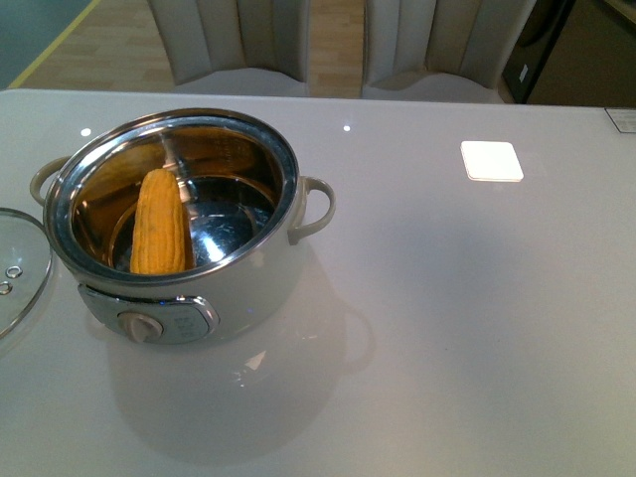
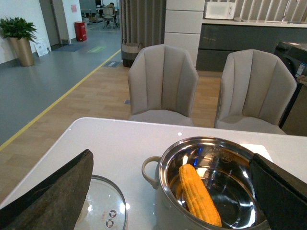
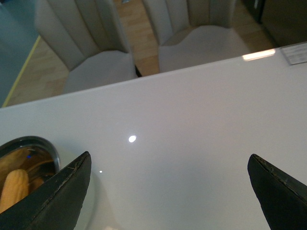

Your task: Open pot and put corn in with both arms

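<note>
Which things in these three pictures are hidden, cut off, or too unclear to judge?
- Glass lid: cut by the front view's left edge; in the left wrist view a finger of the left claw covers part.
- Corn: its lower end hides behind the pot rim, front view.
- Dial panel: markings too small.
- Right claw: only fingertips show; pot mostly cut off there.

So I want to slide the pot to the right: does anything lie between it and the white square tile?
No. In the front view, the stretch of table between the pot and the white square tile is bare.
</note>
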Action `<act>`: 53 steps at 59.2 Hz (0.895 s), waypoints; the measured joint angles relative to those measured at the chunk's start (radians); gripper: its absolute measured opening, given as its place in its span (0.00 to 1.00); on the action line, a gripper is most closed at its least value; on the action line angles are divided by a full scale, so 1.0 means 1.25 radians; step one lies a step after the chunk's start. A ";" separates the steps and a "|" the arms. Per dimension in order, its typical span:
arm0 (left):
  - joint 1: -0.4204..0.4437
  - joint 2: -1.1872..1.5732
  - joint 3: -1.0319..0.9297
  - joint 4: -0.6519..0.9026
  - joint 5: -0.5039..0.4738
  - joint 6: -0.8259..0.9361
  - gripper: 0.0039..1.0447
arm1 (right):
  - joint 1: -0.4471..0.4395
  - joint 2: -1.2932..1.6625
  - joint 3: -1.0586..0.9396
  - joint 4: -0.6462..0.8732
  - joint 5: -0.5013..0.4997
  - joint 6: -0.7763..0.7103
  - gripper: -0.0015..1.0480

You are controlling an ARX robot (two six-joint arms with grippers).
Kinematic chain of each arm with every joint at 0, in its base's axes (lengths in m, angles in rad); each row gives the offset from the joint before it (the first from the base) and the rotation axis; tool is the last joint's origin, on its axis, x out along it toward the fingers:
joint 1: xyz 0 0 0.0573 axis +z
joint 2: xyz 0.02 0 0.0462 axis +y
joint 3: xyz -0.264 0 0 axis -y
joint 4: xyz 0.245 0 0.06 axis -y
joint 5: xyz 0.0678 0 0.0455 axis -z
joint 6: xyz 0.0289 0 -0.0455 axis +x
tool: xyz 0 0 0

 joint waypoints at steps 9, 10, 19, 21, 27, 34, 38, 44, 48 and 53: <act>0.000 0.000 0.000 0.000 0.000 0.000 0.93 | -0.008 -0.012 -0.038 0.094 0.016 -0.063 0.86; 0.000 0.000 0.000 0.000 0.000 0.000 0.93 | -0.009 -0.011 -0.049 0.124 0.015 -0.074 0.85; 0.000 0.000 0.000 0.000 0.000 0.000 0.93 | -0.052 -0.050 -0.188 0.398 -0.021 -0.220 0.60; 0.000 0.000 0.000 0.000 0.000 0.000 0.93 | -0.060 -0.070 -0.203 0.404 -0.031 -0.233 0.55; 0.000 0.000 0.000 0.000 0.000 0.000 0.93 | -0.089 -0.125 -0.249 0.403 -0.056 -0.255 0.38; 0.000 0.000 0.000 0.000 0.000 0.000 0.93 | -0.119 -0.186 -0.302 0.382 -0.085 -0.264 0.17; 0.000 0.000 0.000 0.000 0.000 0.000 0.93 | -0.131 -0.218 -0.319 0.370 -0.097 -0.268 0.07; 0.000 0.000 0.000 0.000 0.000 0.000 0.93 | -0.150 -0.275 -0.346 0.342 -0.117 -0.273 0.02; 0.000 0.000 0.000 0.000 0.000 0.000 0.93 | -0.162 -0.310 -0.362 0.321 -0.125 -0.273 0.02; 0.000 0.000 0.000 0.000 0.000 0.000 0.93 | -0.178 -0.351 -0.378 0.295 -0.145 -0.273 0.02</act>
